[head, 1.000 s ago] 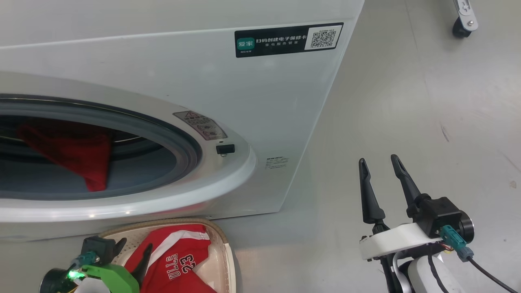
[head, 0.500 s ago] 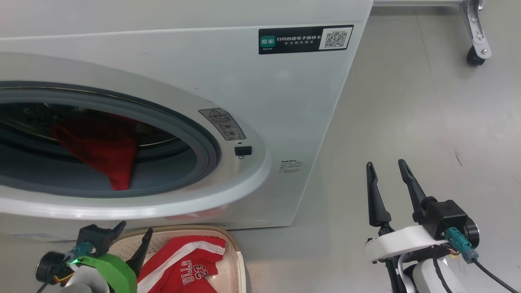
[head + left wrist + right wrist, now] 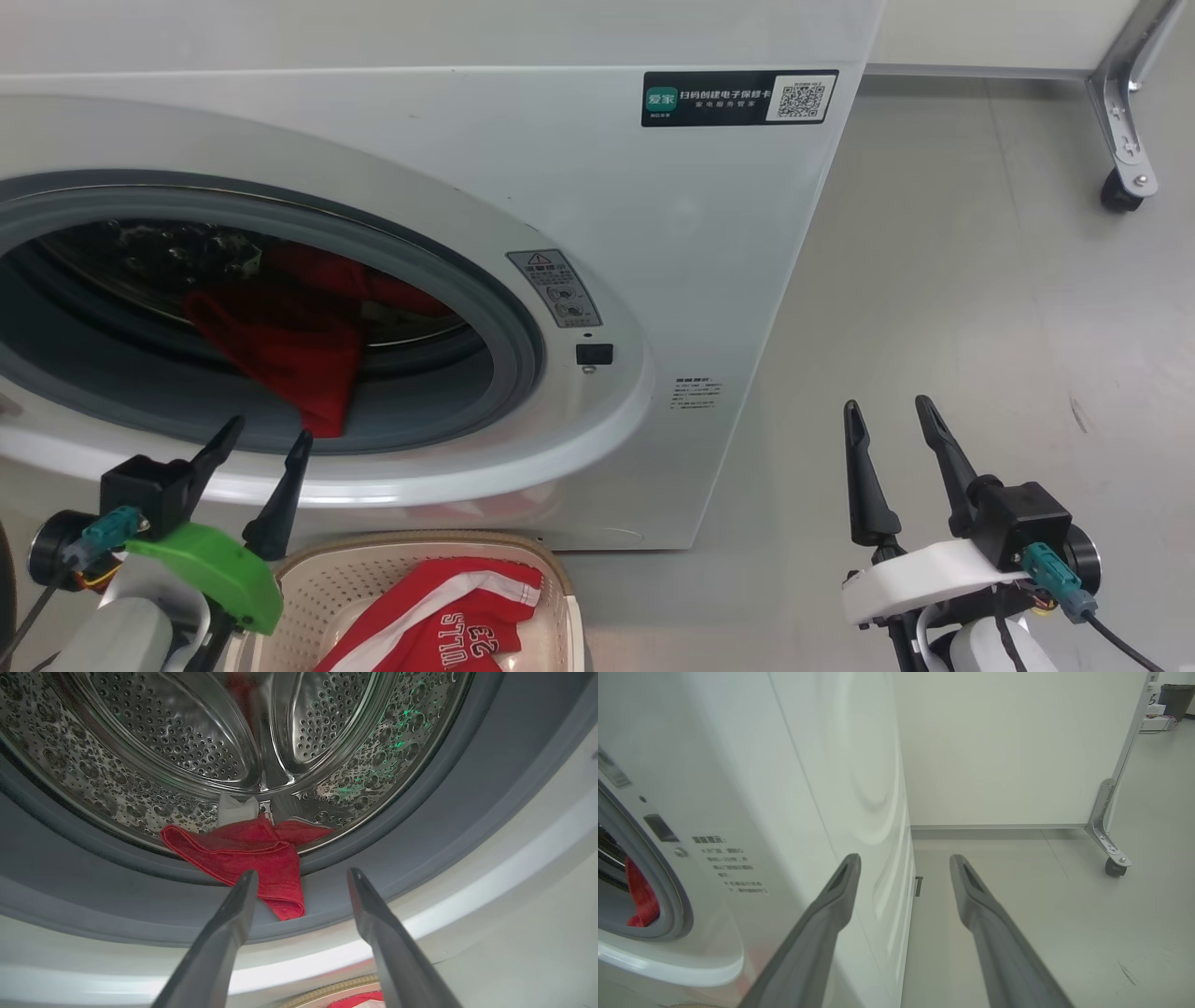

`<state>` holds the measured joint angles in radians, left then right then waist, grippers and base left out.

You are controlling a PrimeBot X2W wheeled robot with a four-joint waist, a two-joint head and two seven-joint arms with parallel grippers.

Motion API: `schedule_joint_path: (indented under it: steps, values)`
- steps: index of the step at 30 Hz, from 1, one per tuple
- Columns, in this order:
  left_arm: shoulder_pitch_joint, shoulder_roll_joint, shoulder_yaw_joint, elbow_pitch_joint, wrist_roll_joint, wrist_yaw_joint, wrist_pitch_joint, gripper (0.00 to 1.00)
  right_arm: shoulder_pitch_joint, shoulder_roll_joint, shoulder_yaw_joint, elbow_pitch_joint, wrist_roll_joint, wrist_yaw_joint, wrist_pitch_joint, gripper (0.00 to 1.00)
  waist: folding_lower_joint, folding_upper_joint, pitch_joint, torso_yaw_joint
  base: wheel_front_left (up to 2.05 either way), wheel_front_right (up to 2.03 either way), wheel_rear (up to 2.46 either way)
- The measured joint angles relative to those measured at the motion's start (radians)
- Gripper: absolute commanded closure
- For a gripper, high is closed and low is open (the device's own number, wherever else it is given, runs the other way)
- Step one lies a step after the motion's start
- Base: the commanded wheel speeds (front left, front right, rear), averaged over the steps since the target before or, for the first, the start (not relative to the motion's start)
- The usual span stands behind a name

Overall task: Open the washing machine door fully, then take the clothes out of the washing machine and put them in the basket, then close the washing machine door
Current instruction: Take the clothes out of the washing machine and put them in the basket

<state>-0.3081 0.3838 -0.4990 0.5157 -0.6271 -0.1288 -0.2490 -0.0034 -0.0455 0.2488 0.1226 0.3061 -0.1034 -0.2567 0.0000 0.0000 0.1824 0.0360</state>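
A: L pincer [image 3: 271, 431] spread wide, empty, tips pointing at the red cloth [image 3: 289, 345] that hangs over the grey seal [image 3: 509, 327] of the washing machine [image 3: 653, 233].
B: R pincer [image 3: 887, 404]?
A: Wide apart too, nothing in it, off to the machine's right, above the floor [image 3: 980, 327].
B: And the basket [image 3: 317, 579]?
A: On the floor below the opening, w/ a red jersey [image 3: 448, 616], "23" showing, inside.

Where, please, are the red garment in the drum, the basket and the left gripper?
red garment [image 3: 261, 854], left wrist view, folded middle.
basket [image 3: 359, 579], head view, perforated inner wall.
left gripper [image 3: 269, 431], head view, midway between fingertips.
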Motion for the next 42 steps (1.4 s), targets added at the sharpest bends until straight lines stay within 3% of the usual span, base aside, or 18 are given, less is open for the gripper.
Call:
schedule_joint_path:
  steps: [18,42]
  values:
    - [0.136,-0.028,0.234,-0.22,0.075,0.002,0.0,0.0,0.014,0.0,-0.012,0.0,0.0,0.014,0.0,0.0,0.0,0.0,-0.029,0.021,0.0,0.0,0.0]
    - [0.27,-0.099,0.317,-0.318,0.178,0.002,0.0,0.0,0.018,0.0,-0.015,-0.002,0.0,0.023,0.0,0.0,0.0,0.0,-0.034,0.008,0.0,0.0,0.0]
